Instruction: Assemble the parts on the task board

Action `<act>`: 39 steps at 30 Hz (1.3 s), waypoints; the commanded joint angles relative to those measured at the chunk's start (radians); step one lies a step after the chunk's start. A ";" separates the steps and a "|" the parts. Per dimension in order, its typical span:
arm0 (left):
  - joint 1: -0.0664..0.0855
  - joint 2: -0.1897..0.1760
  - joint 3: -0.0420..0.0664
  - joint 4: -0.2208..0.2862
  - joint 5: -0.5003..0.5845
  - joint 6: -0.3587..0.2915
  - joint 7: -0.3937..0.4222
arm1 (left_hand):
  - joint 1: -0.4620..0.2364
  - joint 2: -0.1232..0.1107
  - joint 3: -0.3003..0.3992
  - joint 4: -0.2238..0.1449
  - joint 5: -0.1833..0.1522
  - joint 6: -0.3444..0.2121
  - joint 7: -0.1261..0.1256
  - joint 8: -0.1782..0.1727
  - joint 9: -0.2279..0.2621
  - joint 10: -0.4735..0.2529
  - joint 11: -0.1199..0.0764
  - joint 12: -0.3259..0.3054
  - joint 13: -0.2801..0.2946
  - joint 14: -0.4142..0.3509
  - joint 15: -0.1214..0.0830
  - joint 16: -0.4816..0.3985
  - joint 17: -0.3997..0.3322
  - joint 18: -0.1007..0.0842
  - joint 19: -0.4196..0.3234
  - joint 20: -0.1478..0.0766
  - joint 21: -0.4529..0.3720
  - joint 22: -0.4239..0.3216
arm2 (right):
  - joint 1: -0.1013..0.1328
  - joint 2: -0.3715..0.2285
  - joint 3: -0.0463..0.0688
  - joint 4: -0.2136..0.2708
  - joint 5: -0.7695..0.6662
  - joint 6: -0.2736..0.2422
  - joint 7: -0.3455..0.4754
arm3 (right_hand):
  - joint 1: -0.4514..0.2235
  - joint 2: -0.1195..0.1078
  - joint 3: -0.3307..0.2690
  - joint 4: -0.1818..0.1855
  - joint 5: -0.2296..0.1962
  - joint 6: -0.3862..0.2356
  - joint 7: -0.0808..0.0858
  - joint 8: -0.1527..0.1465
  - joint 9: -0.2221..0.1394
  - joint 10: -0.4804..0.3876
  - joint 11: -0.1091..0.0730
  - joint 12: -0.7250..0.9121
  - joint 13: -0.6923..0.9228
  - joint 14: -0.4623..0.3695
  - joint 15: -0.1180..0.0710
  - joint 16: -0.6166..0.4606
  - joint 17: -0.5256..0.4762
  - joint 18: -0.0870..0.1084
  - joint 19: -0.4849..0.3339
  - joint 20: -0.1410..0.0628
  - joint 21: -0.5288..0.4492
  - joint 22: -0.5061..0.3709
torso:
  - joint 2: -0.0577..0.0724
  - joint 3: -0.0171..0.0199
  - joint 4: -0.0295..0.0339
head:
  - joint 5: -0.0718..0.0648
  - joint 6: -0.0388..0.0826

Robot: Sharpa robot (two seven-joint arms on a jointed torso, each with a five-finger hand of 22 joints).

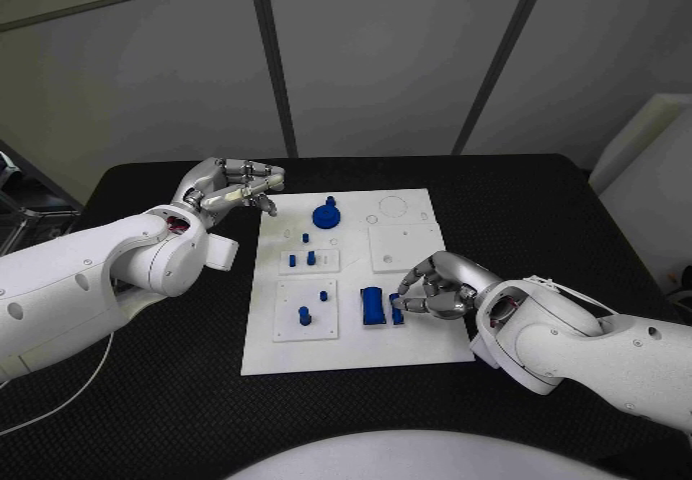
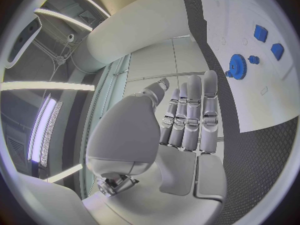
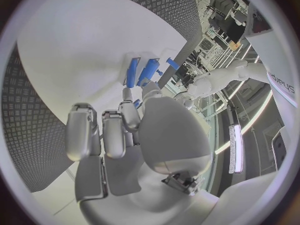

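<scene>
The white task board (image 1: 361, 340) lies mid-table. At its near right, my right hand (image 1: 440, 288) pinches a small narrow blue piece (image 1: 397, 312) between thumb and a finger, right beside a larger blue block (image 1: 372, 304). The right wrist view has a bit of that piece (image 3: 136, 103) at the fingertips, with the blue block (image 3: 140, 71) just beyond. A blue gear (image 1: 327, 214) sits at the board's far left; it is also in the left wrist view (image 2: 236, 65). My left hand (image 1: 231, 187) hovers off the board's far left corner, fingers extended, holding nothing.
Small blue pegs (image 1: 302, 259) stand in a left sub-plate, and two more (image 1: 304, 315) in the near-left sub-plate. A bare square sub-plate (image 1: 404, 247) and round recesses (image 1: 392, 209) lie at the far right. Black table (image 1: 548, 220) surrounds the board.
</scene>
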 commanded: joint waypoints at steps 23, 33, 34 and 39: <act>0.001 -0.001 0.001 0.000 0.001 0.011 0.005 | 0.003 0.006 0.001 -0.001 0.002 -0.005 0.001 -0.004 0.001 -0.006 0.002 -0.006 -0.001 -0.009 0.001 -0.002 -0.002 0.011 -0.002 0.007 -0.005 -0.001 | -0.001 0.015 -0.001 -0.050 -0.059 0.023 0.158 | 0.075 -0.054 0.395 -0.094 0.136 0.062 0.028 -0.120 -0.177 -0.017 0.023 -0.006 -0.008 0.068 0.022 -0.001 0.080 -0.010 -0.006 0.024 0.002 0.008 | 0.001 0.0008 -0.0003 | 0.001 -0.004; 0.001 -0.002 0.001 0.000 0.001 0.010 0.004 | 0.004 0.007 0.001 -0.001 0.002 -0.005 0.001 -0.004 0.001 -0.007 0.002 -0.005 -0.001 -0.009 0.001 -0.002 -0.002 0.011 -0.002 0.007 -0.005 -0.002 | -0.001 0.020 -0.001 -0.060 -0.059 0.086 0.140 | 0.015 -0.083 0.498 -0.114 0.150 0.105 0.017 -0.111 -0.196 -0.007 0.015 0.005 -0.003 0.069 0.016 0.002 0.085 -0.011 -0.004 0.020 0.006 0.014 | 0.000 -0.0004 0.0008 | 0.001 -0.010; 0.001 -0.002 0.001 0.000 0.001 0.010 0.004 | 0.004 0.007 0.001 -0.001 0.002 -0.005 0.001 -0.004 0.001 -0.007 0.002 -0.005 -0.001 -0.009 0.001 -0.002 -0.002 0.011 -0.002 0.007 -0.005 -0.002 | -0.001 0.021 -0.001 -0.060 -0.059 0.090 0.138 | 0.010 -0.084 0.502 -0.116 0.150 0.110 0.016 -0.109 -0.196 -0.006 0.014 0.005 -0.003 0.069 0.015 0.002 0.085 -0.011 -0.004 0.019 0.007 0.014 | 0.000 -0.0004 0.0008 | 0.001 -0.010; 0.001 -0.001 0.001 -0.001 0.001 0.010 0.004 | 0.004 0.007 0.001 -0.001 0.002 -0.005 0.001 -0.004 0.001 -0.007 0.002 -0.005 -0.001 -0.009 0.001 -0.002 -0.002 0.011 -0.002 0.007 -0.005 -0.002 | -0.001 0.021 -0.001 -0.061 -0.063 0.110 0.131 | -0.006 -0.088 0.510 -0.120 0.148 0.125 0.011 -0.102 -0.197 -0.004 0.010 0.006 -0.003 0.069 0.012 0.002 0.086 -0.012 -0.003 0.017 0.008 0.016 | -0.001 0.0006 0.0006 | 0.002 -0.011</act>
